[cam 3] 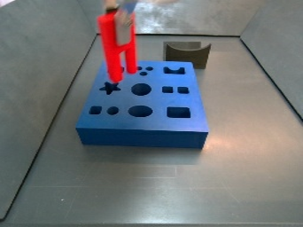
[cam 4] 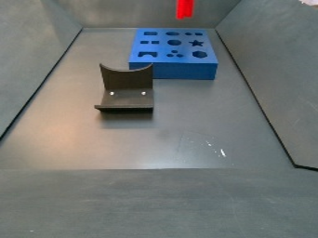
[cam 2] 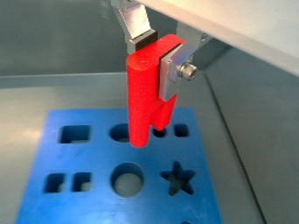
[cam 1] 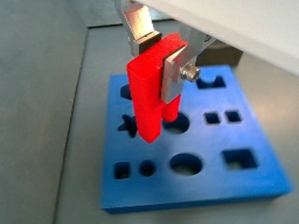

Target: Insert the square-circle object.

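Note:
My gripper (cam 1: 158, 61) is shut on the top of the bright red square-circle object (cam 1: 149, 96), which hangs upright with its two legs pointing down. Both wrist views show this; the gripper (cam 2: 156, 59) and the object (cam 2: 140, 96) look nearly the same in each. The leg tips hang just above the blue block (cam 1: 198, 184), over its row of holes next to the star-shaped hole. In a side view the object (cam 3: 116, 44) stands over the block's (cam 3: 142, 129) far left part, with the gripper (cam 3: 119, 11) above. Another side view shows only the object's lower end (cam 4: 184, 9).
The blue block (cam 4: 174, 67) has several cutouts: squares, circles, a star. The dark fixture (cam 3: 187, 53) stands on the floor behind the block, and closer in another side view (cam 4: 125, 88). Grey walls enclose the floor.

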Tool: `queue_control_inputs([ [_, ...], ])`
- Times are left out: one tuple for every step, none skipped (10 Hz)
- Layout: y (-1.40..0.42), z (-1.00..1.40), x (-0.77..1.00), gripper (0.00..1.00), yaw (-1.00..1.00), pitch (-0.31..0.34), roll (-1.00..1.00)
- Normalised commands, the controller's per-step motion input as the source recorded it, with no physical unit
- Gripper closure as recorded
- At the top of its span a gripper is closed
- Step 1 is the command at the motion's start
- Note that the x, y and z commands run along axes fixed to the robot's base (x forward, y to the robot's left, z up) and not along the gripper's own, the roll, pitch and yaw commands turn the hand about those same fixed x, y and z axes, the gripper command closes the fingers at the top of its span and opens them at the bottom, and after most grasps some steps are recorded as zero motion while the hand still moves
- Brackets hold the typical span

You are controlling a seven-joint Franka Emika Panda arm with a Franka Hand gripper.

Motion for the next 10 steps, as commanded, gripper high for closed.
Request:
queue_control_inputs([
  [0.06, -0.39, -0.38, 1.0, -0.86, 0.0, -0.01],
  [0.0, -0.32, -0.26, 1.0, -0.93, -0.021, -0.01],
  [0.0, -0.29, -0.22, 1.0, -0.95, -0.036, -0.01],
  [0.0, -0.3, -0.21, 1.0, -0.94, -0.04, -0.03],
  [0.0, -0.26, -0.03, 1.0, -1.0, -0.071, -0.06],
  [0.0, -0.23, 0.0, 1.0, -1.0, -0.074, -0.06],
  [0.0, -0.23, 0.0, 1.0, -1.0, -0.074, -0.06],
  [-0.03, -0.21, 0.0, 1.0, -1.0, -0.07, -0.05],
  [-0.04, -0.19, 0.0, 1.0, -1.0, -0.064, -0.04],
  [-0.18, -0.07, 0.0, 1.0, -0.98, 0.0, 0.0],
])
